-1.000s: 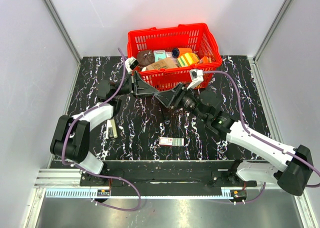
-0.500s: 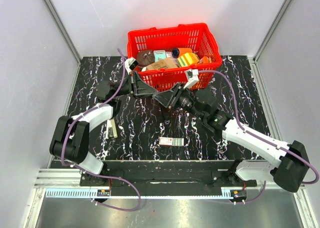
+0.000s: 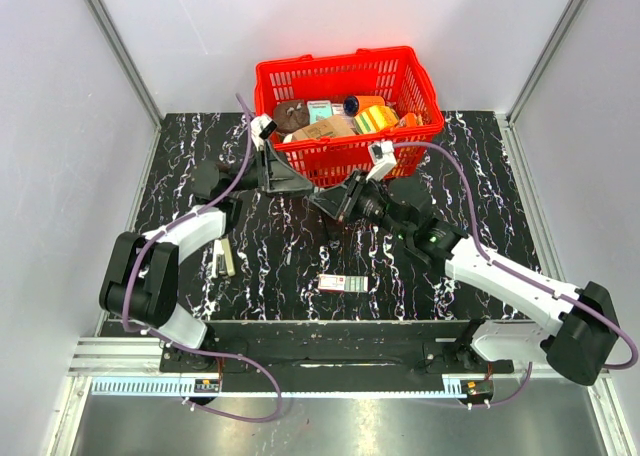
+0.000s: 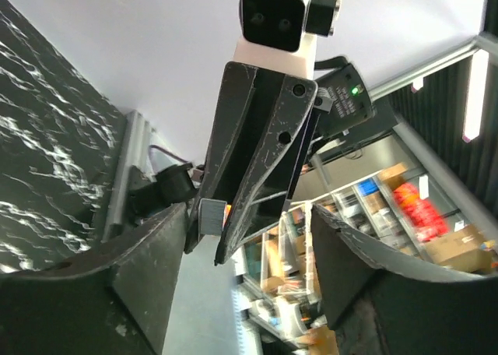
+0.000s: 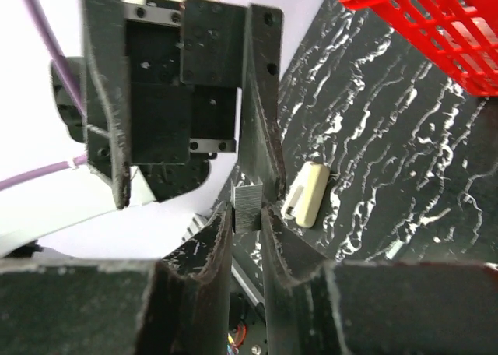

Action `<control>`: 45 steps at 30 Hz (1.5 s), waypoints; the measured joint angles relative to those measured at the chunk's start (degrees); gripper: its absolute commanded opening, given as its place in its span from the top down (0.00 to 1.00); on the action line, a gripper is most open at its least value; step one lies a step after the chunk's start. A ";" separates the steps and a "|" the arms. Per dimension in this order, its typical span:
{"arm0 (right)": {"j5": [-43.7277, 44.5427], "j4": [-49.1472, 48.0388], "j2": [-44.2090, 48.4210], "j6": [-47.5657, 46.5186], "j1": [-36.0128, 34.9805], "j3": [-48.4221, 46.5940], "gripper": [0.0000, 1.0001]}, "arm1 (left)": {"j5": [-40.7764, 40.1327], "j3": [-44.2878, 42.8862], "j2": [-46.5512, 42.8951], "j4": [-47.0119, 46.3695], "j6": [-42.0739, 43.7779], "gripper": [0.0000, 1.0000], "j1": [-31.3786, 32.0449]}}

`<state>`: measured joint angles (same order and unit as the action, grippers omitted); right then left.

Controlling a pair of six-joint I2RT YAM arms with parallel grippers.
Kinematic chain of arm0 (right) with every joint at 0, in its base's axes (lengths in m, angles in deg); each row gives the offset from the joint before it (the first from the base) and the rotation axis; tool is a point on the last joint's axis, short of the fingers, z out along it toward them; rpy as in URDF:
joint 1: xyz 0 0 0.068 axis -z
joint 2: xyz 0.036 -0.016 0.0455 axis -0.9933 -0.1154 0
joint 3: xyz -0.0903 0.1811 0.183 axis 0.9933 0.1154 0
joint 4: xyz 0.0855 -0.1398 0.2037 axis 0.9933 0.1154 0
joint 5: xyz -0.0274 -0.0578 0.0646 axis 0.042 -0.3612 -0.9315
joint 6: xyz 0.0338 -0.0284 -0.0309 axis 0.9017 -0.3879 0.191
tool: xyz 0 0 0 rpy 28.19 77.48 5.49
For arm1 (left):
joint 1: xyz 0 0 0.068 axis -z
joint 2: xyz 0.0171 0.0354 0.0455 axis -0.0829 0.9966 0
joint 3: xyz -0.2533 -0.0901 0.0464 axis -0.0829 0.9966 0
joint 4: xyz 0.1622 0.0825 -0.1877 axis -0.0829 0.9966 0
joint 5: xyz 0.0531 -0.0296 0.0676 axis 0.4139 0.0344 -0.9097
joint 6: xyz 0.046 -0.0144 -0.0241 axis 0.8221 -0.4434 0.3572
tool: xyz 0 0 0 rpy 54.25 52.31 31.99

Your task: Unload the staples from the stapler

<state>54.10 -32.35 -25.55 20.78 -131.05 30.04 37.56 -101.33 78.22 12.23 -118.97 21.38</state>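
Note:
A short grey strip of staples [image 5: 247, 202] is pinched between the tips of my right gripper [image 5: 247, 216], which is shut on it. In the left wrist view the same staples [image 4: 210, 216] sit at the tip of the right gripper's fingers [image 4: 257, 160], inside the wide gap of my open left gripper [image 4: 249, 269]; the left pads do not touch them. From above, the left gripper [image 3: 298, 184] and right gripper [image 3: 326, 202] meet tip to tip in front of the basket. The cream stapler [image 3: 224, 258] lies on the table at the left and shows in the right wrist view as the stapler [image 5: 306, 195].
A red basket [image 3: 268, 77] full of assorted items stands at the back centre, just behind both grippers. A small flat box [image 3: 343, 283] lies on the black marbled table [image 3: 480, 166] near the front. Grey walls close in both sides.
My left gripper has opened and let go of the staples. My right gripper moved in to the left and closed on them.

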 measured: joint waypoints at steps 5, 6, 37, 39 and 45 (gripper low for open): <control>-0.02 6.75 1.09 -1.55 0.09 0.17 0.95 | 3.45 -1.95 -0.61 10.27 17.22 0.01 -1.22; 0.02 8.13 1.70 -1.75 0.11 0.48 0.94 | 3.28 -2.69 -1.27 17.35 24.04 0.01 -1.64; 17.20 44.54 -12.52 13.46 -12.74 6.29 0.86 | -50.40 -0.98 -8.31 93.59 121.37 0.01 13.33; 17.25 44.96 -13.40 14.43 -12.76 5.90 0.86 | -50.69 -0.15 -9.62 93.33 121.66 0.01 13.33; 17.22 46.21 -17.09 15.56 -12.76 3.08 0.86 | -51.47 1.01 -11.30 92.76 122.05 0.02 13.33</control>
<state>71.32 13.85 -42.65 36.34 -143.82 33.12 -13.91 -100.33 66.92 104.99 3.08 34.71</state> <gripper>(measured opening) 0.218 0.987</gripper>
